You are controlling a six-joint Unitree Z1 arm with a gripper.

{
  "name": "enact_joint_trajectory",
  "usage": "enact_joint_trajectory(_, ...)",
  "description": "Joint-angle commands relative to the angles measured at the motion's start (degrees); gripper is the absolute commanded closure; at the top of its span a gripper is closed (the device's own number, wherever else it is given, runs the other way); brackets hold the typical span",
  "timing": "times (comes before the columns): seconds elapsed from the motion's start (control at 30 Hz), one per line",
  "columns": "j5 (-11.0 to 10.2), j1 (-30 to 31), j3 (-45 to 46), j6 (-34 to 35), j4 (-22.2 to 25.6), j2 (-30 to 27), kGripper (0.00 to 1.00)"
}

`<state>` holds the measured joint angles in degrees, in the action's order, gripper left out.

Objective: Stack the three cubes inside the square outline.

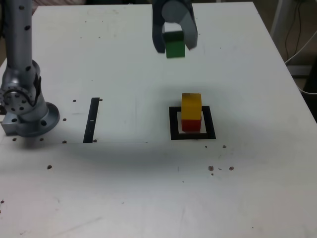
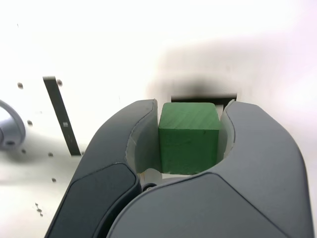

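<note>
Beyond square outline, well above table: I hold gripper clamped tight on green cube, clear of stack. Yellow cube on red cube inside outline, awaiting third.

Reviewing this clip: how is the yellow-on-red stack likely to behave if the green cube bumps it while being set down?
The yellow cube merely rests on the red cube, so a sideways nudge would probably slide or topple it. Both look rigid with flat matte faces, so rolling seems unlikely. The green cube, clamped in the end effector, appears stiff and undeformed.
</note>
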<state>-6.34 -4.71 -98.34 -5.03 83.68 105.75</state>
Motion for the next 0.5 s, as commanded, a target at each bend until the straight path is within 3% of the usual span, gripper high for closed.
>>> enact_joint_trajectory(0.0, -0.1, 2.7, -0.2, 2.2, 0.3, 0.1, 0.81)
enact_joint_trajectory(0.2, 1.1, 9.5, 0.8, 8.7, 0.9, 1.4, 0.81)
enact_joint_trajectory(0.47, 2.3, 13.9, -1.2, 11.6, 1.0, 4.4, 0.81)
